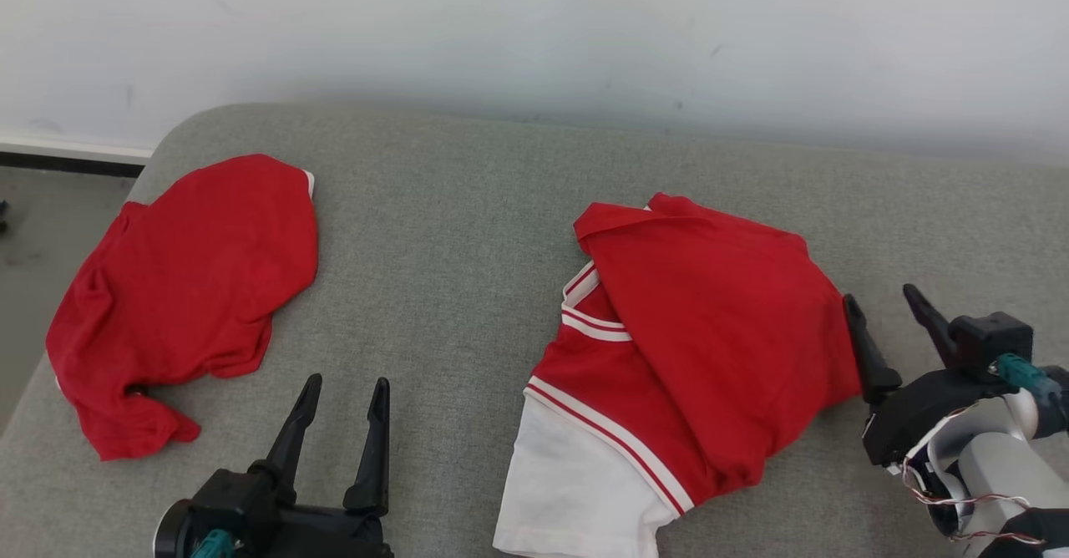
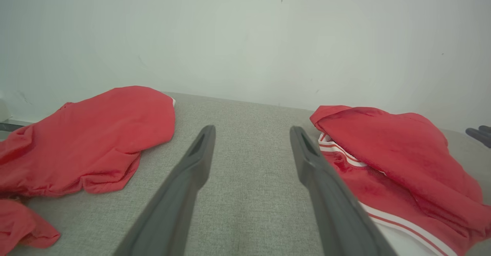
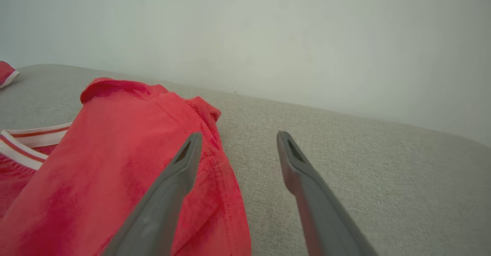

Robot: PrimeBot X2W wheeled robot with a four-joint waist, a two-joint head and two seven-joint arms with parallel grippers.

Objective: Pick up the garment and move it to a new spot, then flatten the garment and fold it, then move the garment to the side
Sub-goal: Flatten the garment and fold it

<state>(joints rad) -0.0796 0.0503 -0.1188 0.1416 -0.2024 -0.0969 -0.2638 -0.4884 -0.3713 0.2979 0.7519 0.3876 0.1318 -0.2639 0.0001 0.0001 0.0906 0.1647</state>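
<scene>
Shirt (image 1: 693,349) in red with white trim lies loosely doubled over on the right side of a grey cushion (image 1: 451,249). Right gripper (image 1: 879,295), jaws wide and empty, straddles the shirt's right edge, apparently placed to take it for the next fold. Left gripper (image 1: 347,381), equally wide, waits between the shirt and a crumpled red cloth (image 1: 184,291) at far left.
</scene>
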